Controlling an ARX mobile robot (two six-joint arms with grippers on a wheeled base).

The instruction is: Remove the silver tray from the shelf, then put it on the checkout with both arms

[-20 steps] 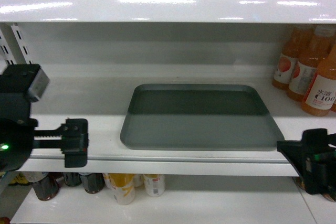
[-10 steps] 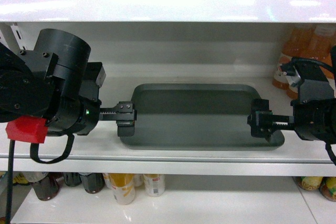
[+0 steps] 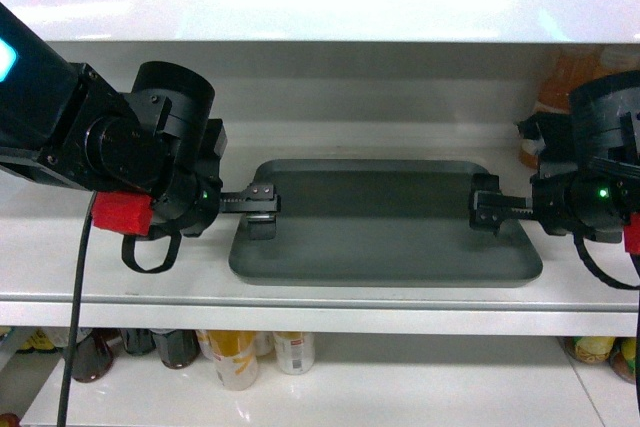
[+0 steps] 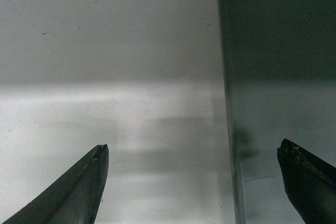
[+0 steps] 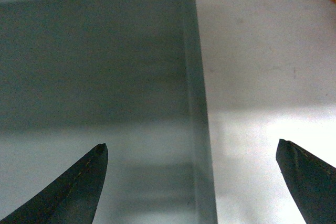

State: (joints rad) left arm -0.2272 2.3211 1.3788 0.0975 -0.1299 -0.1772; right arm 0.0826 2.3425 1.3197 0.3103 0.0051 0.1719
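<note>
Head view, left to right: the left arm (image 3: pixel 120 152) reaches in from the left edge, its left pincer (image 3: pixel 262 209) at the left rim of the silver tray (image 3: pixel 385 237), which lies flat on the shelf (image 3: pixel 130 267) near the front edge; the right pincer (image 3: pixel 486 209) meets the tray's right rim, carried by the right arm (image 3: pixel 600 187), with orange bottles (image 3: pixel 560 77) partly hidden behind it. Left wrist view: the left pincer (image 4: pixel 194 182) stands spread, with the tray rim (image 4: pixel 228 129) running between its two fingertips (image 4: pixel 86 182); nothing is pinched. Right wrist view: the right pincer (image 5: pixel 191 182) is likewise spread astride the rim (image 5: pixel 202 129), one tip over the tray floor, the other over bare shelf. Risks, as judged: the rim is low and thin, so a closure made too high would slip off it; unequal closing or lifting by the two arms would tilt or skew the tray; the right arm, near the bottles, could knock them when it draws back. Compared with the view half a second earlier, both pincers have moved toward the back of the shelf along the tray's short sides and the right arm has turned; one second earlier both hung at the shelf front, off to the sides of the tray. The tray itself has not moved.
</note>
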